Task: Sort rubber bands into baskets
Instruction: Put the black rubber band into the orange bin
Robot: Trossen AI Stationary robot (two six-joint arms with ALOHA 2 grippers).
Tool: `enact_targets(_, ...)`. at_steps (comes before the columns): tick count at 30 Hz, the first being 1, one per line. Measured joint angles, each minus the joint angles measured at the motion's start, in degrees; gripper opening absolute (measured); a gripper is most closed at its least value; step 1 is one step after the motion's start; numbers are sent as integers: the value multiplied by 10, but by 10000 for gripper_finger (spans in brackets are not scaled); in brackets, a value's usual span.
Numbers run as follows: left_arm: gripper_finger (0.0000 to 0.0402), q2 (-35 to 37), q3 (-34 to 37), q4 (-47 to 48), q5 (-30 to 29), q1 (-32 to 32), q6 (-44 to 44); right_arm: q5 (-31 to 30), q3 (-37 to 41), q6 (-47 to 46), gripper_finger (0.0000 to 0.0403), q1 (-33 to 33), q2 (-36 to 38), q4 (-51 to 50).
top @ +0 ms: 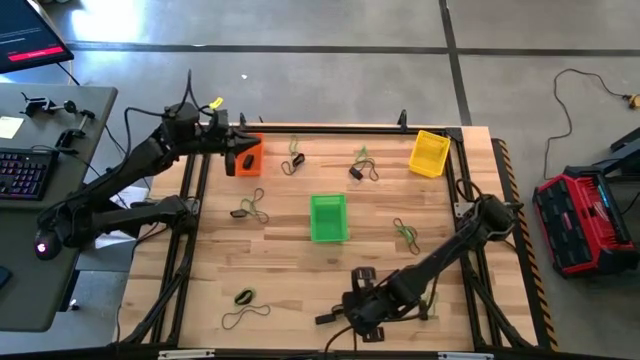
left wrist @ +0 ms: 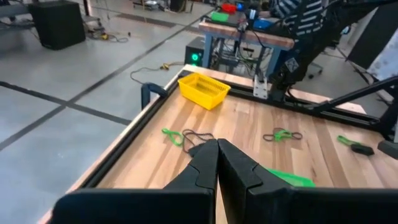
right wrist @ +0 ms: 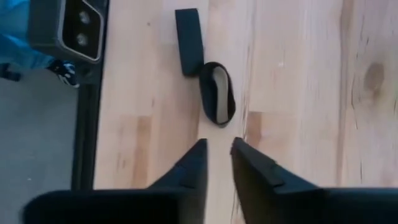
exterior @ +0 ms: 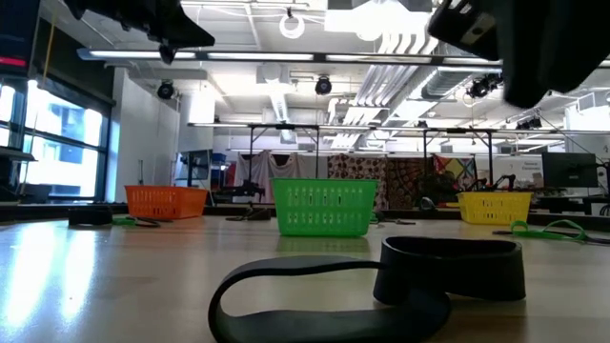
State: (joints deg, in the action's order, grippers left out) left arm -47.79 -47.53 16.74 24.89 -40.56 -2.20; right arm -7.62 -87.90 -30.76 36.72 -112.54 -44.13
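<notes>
The right claw (right wrist: pixel 217 155) hovers slightly parted and empty just short of a wide black rubber band (right wrist: pixel 216 93) on the wooden worktop (top: pixel 300 260), well nearer than the green plastic basket (top: pixel 328 218), apparently lining up a pickup. The left claw (left wrist: pixel 217 163), shut and empty, waits over the orange plastic basket (top: pixel 248 157).

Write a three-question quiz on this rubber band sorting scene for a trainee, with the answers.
1. True or false: the green basket stands between the orange basket and the yellow basket.
2. Which gripper hovers at the orange basket? A left gripper; B right gripper.
3. Fill in: the right gripper's fingers point at a ____ band.

Key: 1 true; 2 A; 3 black.
</notes>
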Motion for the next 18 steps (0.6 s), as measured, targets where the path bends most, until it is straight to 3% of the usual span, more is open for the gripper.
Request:
enact_targets(9, 0, -35, 0, -2, -8, 30, -16, -8, -1, 31, 211, -11, -31, 37)
enact_targets(13, 0, -37, 0, -2, -21, 46, -28, -12, 0, 49, 225, -11, -47, 56)
enact_targets(18, 0, -38, 0, 0, -5, 73, -30, -12, 0, 57, 207, -11, -64, 62)
